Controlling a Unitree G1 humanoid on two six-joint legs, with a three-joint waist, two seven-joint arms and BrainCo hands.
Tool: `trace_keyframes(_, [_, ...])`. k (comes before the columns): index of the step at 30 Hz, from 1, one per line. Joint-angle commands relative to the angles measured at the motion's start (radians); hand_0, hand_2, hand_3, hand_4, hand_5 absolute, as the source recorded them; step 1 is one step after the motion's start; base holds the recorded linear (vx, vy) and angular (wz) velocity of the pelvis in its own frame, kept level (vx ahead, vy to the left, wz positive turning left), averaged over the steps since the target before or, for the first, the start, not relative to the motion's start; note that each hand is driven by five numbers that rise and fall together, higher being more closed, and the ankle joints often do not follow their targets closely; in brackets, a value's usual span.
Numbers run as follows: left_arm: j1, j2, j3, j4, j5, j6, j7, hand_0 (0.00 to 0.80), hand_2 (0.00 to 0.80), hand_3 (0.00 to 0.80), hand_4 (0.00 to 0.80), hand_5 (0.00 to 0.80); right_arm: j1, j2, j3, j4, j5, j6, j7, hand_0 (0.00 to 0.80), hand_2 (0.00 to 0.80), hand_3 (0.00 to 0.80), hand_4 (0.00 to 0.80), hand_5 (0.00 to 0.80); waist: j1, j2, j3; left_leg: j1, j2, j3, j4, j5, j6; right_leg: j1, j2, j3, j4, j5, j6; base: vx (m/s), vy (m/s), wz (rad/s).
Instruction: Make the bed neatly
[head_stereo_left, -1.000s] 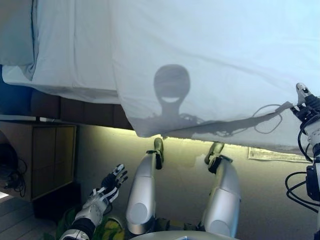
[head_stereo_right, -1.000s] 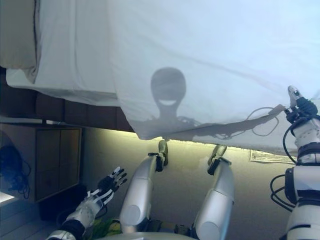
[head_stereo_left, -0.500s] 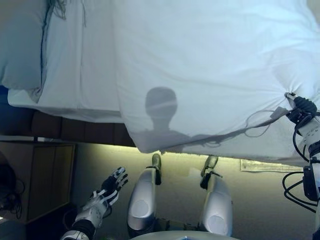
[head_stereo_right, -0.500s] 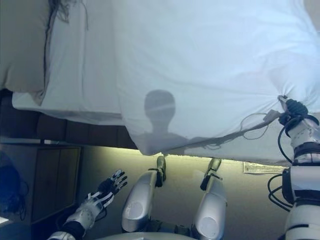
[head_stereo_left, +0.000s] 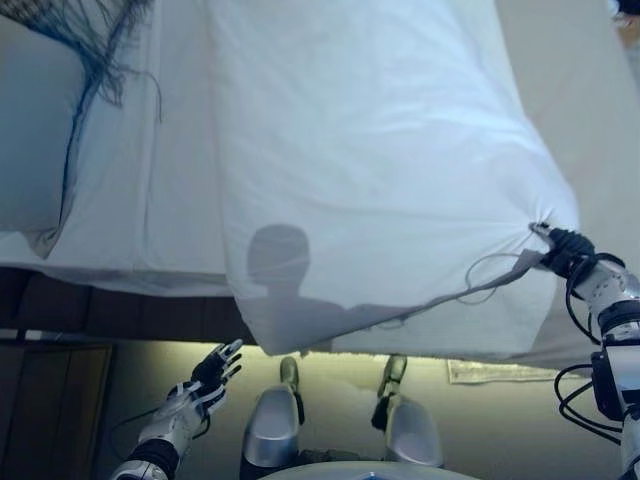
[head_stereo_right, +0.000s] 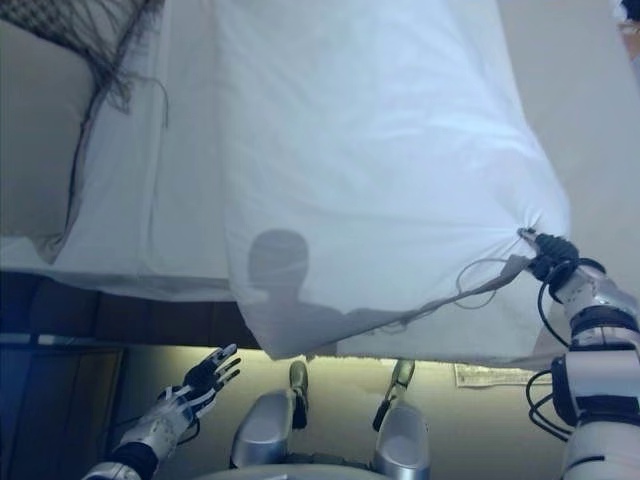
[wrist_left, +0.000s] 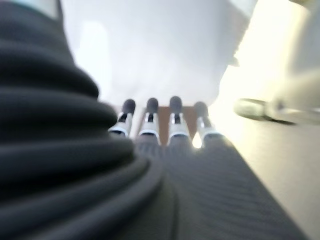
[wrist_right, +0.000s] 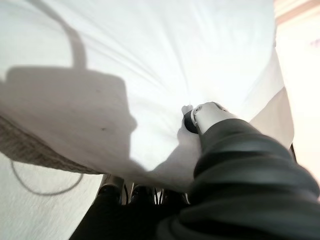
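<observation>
A white duvet (head_stereo_left: 370, 170) lies over the bed and hangs over its near edge. My right hand (head_stereo_left: 565, 252) is shut on the duvet's near right corner, with the cloth bunched at the fingers. In the right wrist view the thumb (wrist_right: 207, 115) presses into the white cloth (wrist_right: 125, 60). My left hand (head_stereo_left: 205, 375) is open and empty, low at the left in front of the bed. In the left wrist view its fingers (wrist_left: 150, 117) are straight. A white sheet (head_stereo_left: 120, 200) shows on the mattress left of the duvet.
A grey pillow (head_stereo_left: 30, 140) lies at the left, with a dark fringed throw (head_stereo_right: 90, 40) above it. The dark bed base (head_stereo_left: 110, 315) runs under the mattress. A small rug lies on the floor by the bed at the right.
My right hand has closed on the duvet's corner and moved up over the bed. The camera has tilted, so more of the bed shows. The left hand stays low.
</observation>
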Motion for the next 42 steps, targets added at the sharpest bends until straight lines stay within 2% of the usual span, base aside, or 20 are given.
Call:
trace_keyframes(1, [-0.035, 0.038, 0.007, -0.058, 0.011, -0.005, 0.03, 0.0, 0.0, 0.0, 0.0, 0.0, 0.002, -0.035, 0.06, -0.084, 0.04, -0.03, 0.06, 0.8, 0.8, 0.8, 0.8, 0.8, -0.009, -0.013, -0.084, -0.023, 0.077, -0.061, -0.101, 0.132, -0.035, 0.025, -0.073, -0.017, 0.065, -0.068, 0.082, 0.045, -0.032, -0.01])
trace_keyframes(6, [-0.134, 0.081, -0.037, -0.172, 0.024, 0.017, 0.012, 0.0, 0.0, 0.0, 0.0, 0.0, 0.027, 0.019, 0.076, -0.184, 0.129, -0.046, 0.08, 0.8, 0.8, 0.8, 0.8, 0.8, -0.019, -0.027, -0.128, 0.026, 0.077, -0.052, -0.12, 0.126, -0.036, 0.076, -0.07, -0.026, 0.036, -0.06, 0.089, 0.046, -0.029, -0.01])
trace_keyframes(9, [-0.18, 0.097, -0.071, -0.219, 0.023, 0.075, -0.046, 0.0, 0.0, 0.0, 0.0, 0.0, 0.03, 0.047, 0.076, -0.232, 0.182, -0.057, 0.082, 0.8, 0.8, 0.8, 0.8, 0.8, -0.028, -0.028, -0.153, 0.059, 0.082, -0.039, -0.124, 0.117, -0.037, 0.106, -0.067, -0.026, 0.024, -0.063, 0.091, 0.086, -0.005, -0.03])
trace_keyframes(12, [-0.229, 0.095, -0.11, -0.215, 0.037, 0.139, -0.113, 0.0, 0.0, 0.0, 0.0, 0.0, 0.024, 0.08, 0.083, -0.275, 0.229, -0.069, 0.087, 0.8, 0.8, 0.8, 0.8, 0.8, -0.039, -0.027, -0.171, 0.086, 0.085, -0.031, -0.127, 0.11, -0.038, 0.133, -0.062, -0.024, 0.018, -0.069, 0.09, 0.081, 0.001, -0.04])
trace_keyframes(16, [-0.297, 0.072, -0.175, -0.181, 0.071, 0.203, -0.246, 0.0, 0.0, 0.0, 0.0, 0.0, -0.011, 0.119, 0.123, -0.317, 0.227, -0.061, 0.065, 0.8, 0.8, 0.8, 0.8, 0.8, -0.055, -0.029, -0.191, 0.125, 0.091, -0.005, -0.138, 0.104, -0.041, 0.163, -0.065, -0.039, 0.01, -0.07, 0.099, 0.074, 0.001, -0.1])
trace_keyframes(19, [-0.319, 0.048, -0.224, -0.175, 0.059, 0.242, -0.306, 0.0, 0.0, 0.0, 0.0, 0.0, -0.035, 0.136, 0.146, -0.336, 0.242, -0.069, 0.051, 0.8, 0.8, 0.8, 0.8, 0.8, -0.064, -0.032, -0.197, 0.144, 0.092, 0.004, -0.15, 0.103, -0.041, 0.179, -0.059, -0.035, -0.002, -0.069, 0.1, 0.066, -0.017, -0.15])
trace_keyframes(21, [-0.34, 0.023, -0.262, -0.16, 0.02, 0.305, -0.369, 0.0, 0.0, 0.0, 0.0, 0.0, -0.057, 0.152, 0.163, -0.352, 0.248, -0.078, 0.038, 0.8, 0.8, 0.8, 0.8, 0.8, -0.071, -0.037, -0.199, 0.151, 0.092, 0.008, -0.157, 0.102, -0.042, 0.183, -0.055, -0.03, -0.007, -0.068, 0.103, 0.046, -0.037, -0.15])
trace_keyframes(24, [-0.351, -0.024, -0.287, -0.132, -0.083, 0.399, -0.397, 0.0, 0.0, 0.0, 0.0, 0.0, -0.087, 0.167, 0.185, -0.363, 0.261, -0.086, 0.019, 0.8, 0.8, 0.8, 0.8, 0.8, -0.077, -0.044, -0.201, 0.154, 0.094, 0.015, -0.16, 0.101, -0.043, 0.184, -0.05, -0.026, -0.011, -0.068, 0.105, 0.026, -0.041, -0.04])
trace_keyframes(26, [-0.352, -0.09, -0.282, -0.082, -0.177, 0.485, -0.389, 0.0, 0.0, 0.0, 0.0, 0.0, -0.114, 0.188, 0.193, -0.364, 0.256, -0.087, 0.0, 0.8, 0.8, 0.8, 0.8, 0.8, -0.08, -0.053, -0.203, 0.157, 0.097, 0.02, -0.162, 0.099, -0.043, 0.187, -0.045, -0.025, -0.013, -0.07, 0.104, 0.033, -0.075, -0.05])
trace_keyframes(29, [-0.332, -0.164, -0.26, -0.007, -0.276, 0.57, -0.385, 0.0, 0.0, 0.0, 0.0, 0.0, -0.134, 0.21, 0.201, -0.365, 0.253, -0.078, -0.016, 0.8, 0.8, 0.8, 0.8, 0.8, -0.083, -0.064, -0.206, 0.162, 0.102, 0.028, -0.165, 0.097, -0.043, 0.192, -0.039, -0.023, -0.018, -0.071, 0.104, 0.047, -0.072, -0.05])
trace_keyframes(32, [-0.289, -0.244, -0.205, 0.077, -0.428, 0.668, -0.349, 0.0, 0.0, 0.0, 0.0, 0.0, -0.146, 0.235, 0.2, -0.361, 0.255, -0.072, -0.022, 0.8, 0.8, 0.8, 0.8, 0.8, -0.083, -0.084, -0.211, 0.169, 0.108, 0.04, -0.168, 0.093, -0.045, 0.202, -0.031, -0.023, -0.026, -0.073, 0.102, 0.075, -0.097, -0.07])
trace_keyframes(34, [-0.272, -0.281, -0.164, 0.119, -0.529, 0.705, -0.297, 0.0, 0.0, 0.0, 0.0, 0.0, -0.147, 0.253, 0.196, -0.357, 0.255, -0.076, -0.024, 0.8, 0.8, 0.8, 0.8, 0.8, -0.08, -0.095, -0.213, 0.172, 0.112, 0.045, -0.17, 0.092, -0.047, 0.206, -0.025, -0.022, -0.03, -0.073, 0.1, 0.067, -0.114, -0.07])
trace_keyframes(36, [-0.257, -0.305, -0.127, 0.152, -0.595, 0.723, -0.245, 0.0, 0.0, 0.0, 0.0, 0.0, -0.14, 0.275, 0.189, -0.365, 0.261, -0.083, -0.03, 0.8, 0.8, 0.8, 0.8, 0.8, -0.078, -0.115, -0.212, 0.167, 0.12, 0.049, -0.167, 0.092, -0.052, 0.205, -0.019, -0.019, -0.032, -0.072, 0.099, 0.039, -0.135, -0.02])
trace_keyframes(40, [-0.235, -0.319, -0.107, 0.163, -0.705, 0.713, -0.131, 0.0, 0.0, 0.0, 0.0, 0.0, -0.129, 0.289, 0.186, -0.4, 0.281, -0.087, -0.059, 0.8, 0.8, 0.8, 0.8, 0.8, -0.074, -0.14, -0.201, 0.152, 0.133, 0.05, -0.162, 0.095, -0.058, 0.195, -0.011, -0.018, -0.033, -0.069, 0.098, 0.004, -0.114, -0.04])
trace_keyframes(42, [-0.229, -0.33, -0.097, 0.165, -0.81, 0.652, 0.009, 0.0, 0.0, 0.0, 0.0, 0.0, -0.119, 0.299, 0.183, -0.417, 0.286, -0.092, -0.072, 0.8, 0.8, 0.8, 0.8, 0.8, -0.072, -0.151, -0.195, 0.147, 0.138, 0.05, -0.161, 0.096, -0.06, 0.193, -0.006, -0.018, -0.035, -0.067, 0.097, 0.024, -0.108, -0.09])
